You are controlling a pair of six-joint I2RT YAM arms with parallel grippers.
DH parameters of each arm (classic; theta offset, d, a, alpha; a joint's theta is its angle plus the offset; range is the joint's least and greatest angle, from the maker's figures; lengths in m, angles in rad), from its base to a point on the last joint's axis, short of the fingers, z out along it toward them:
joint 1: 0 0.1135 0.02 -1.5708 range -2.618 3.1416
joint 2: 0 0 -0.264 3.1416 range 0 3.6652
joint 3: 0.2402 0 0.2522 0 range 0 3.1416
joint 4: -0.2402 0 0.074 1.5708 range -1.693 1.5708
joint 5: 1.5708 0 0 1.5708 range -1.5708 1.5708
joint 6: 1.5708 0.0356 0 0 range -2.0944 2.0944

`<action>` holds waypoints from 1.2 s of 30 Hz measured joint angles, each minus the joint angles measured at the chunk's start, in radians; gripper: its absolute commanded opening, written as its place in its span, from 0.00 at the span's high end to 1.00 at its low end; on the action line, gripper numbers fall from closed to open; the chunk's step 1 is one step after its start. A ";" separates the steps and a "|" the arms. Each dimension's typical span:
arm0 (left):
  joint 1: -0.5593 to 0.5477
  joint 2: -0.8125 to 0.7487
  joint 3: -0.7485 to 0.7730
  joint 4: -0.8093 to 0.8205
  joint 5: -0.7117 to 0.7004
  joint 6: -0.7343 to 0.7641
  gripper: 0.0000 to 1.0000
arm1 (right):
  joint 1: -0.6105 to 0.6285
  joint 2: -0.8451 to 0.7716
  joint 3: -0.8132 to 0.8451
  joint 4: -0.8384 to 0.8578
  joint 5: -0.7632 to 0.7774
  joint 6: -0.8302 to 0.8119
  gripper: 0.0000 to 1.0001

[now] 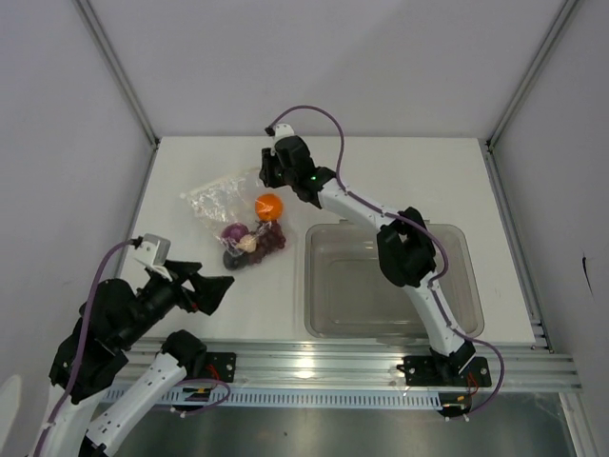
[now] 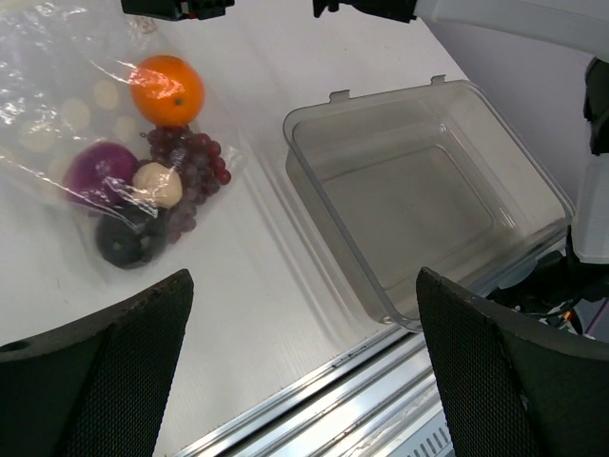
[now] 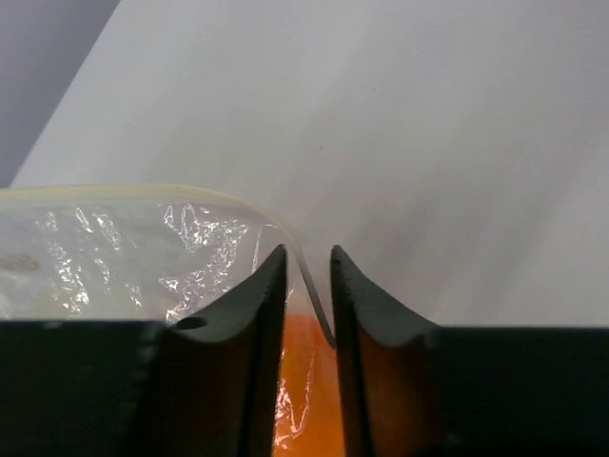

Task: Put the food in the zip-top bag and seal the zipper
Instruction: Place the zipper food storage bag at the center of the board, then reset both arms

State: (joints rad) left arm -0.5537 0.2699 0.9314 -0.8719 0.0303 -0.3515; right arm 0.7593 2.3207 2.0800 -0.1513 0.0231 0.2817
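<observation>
Right hand [image 3: 306, 255], fingers narrowly parted, straddles the zipper [image 3: 124, 192] without, we judge, pinching it. The strip's long axis runs leftward from this hand in its wrist view. Beyond it, the zip-top bag [image 1: 214, 202] lies on the worktop [image 1: 400, 171], the food [image 1: 252, 233] apparently inside. The left hand [image 2: 303, 278], wide open, hangs well apart.

Right wrist view: we lose the bag [image 3: 124, 257] off the left edge. The orange ball [image 3: 304, 400] is only a sliver between the right gripper [image 3: 308, 276] fingers [image 3: 238, 324]. The zipper [image 3: 143, 193] drops into that gap, and we can't tell whether either pad touches it.

Left wrist view: the top and left edges cut the bag. A left gripper [image 2: 303, 281] finger hides a bit of the tub [image 2: 533, 162] near rim.

Top view: the right fingertips show, but the zipper is too faint to trace.
</observation>
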 measured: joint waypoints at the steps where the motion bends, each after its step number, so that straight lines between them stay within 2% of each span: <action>1: 0.000 0.006 0.000 0.003 0.005 0.000 0.01 | -0.005 0.015 0.014 -0.006 0.007 0.009 0.54; 2: 0.000 0.014 0.000 0.007 0.010 -0.001 0.01 | -0.013 0.033 0.031 -0.010 0.013 0.016 0.42; 4: 0.000 0.029 0.000 0.016 0.013 -0.005 0.00 | -0.025 0.049 0.038 -0.016 0.015 0.029 0.30; 5: 0.000 0.036 0.000 0.018 0.013 -0.006 0.01 | -0.031 0.051 0.038 -0.022 0.015 0.030 0.20; 7: 0.000 0.043 -0.001 0.021 0.002 -0.011 0.00 | -0.038 0.051 0.039 -0.029 0.019 0.024 0.10; 8: 0.000 0.045 -0.002 0.022 -0.002 -0.015 0.01 | -0.043 0.051 0.043 -0.032 0.021 0.018 0.01; 14: 0.000 0.074 -0.002 0.025 -0.040 -0.042 0.01 | -0.045 0.012 0.056 -0.104 0.048 -0.028 0.01; 18: 0.000 0.101 -0.003 0.031 -0.045 -0.060 0.01 | -0.035 -0.145 -0.050 -0.185 0.093 -0.032 0.00; 24: 0.000 0.103 -0.035 0.067 -0.042 -0.080 0.00 | 0.017 -0.573 -0.384 -0.261 0.202 -0.002 0.00; 28: 0.000 0.105 -0.074 0.108 -0.017 -0.105 0.01 | 0.062 -0.875 -0.681 -0.298 0.256 0.055 0.01; 31: 0.000 0.112 -0.113 0.153 0.006 -0.125 0.01 | 0.079 -1.064 -0.891 -0.319 0.280 0.113 0.01; 36: 0.000 0.135 -0.188 0.249 0.062 -0.164 0.00 | 0.117 -1.351 -1.147 -0.417 0.331 0.216 0.01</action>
State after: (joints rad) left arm -0.5537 0.4053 0.7437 -0.6231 0.0925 -0.5156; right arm 0.8761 0.9695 0.9325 -0.5682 0.3538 0.4976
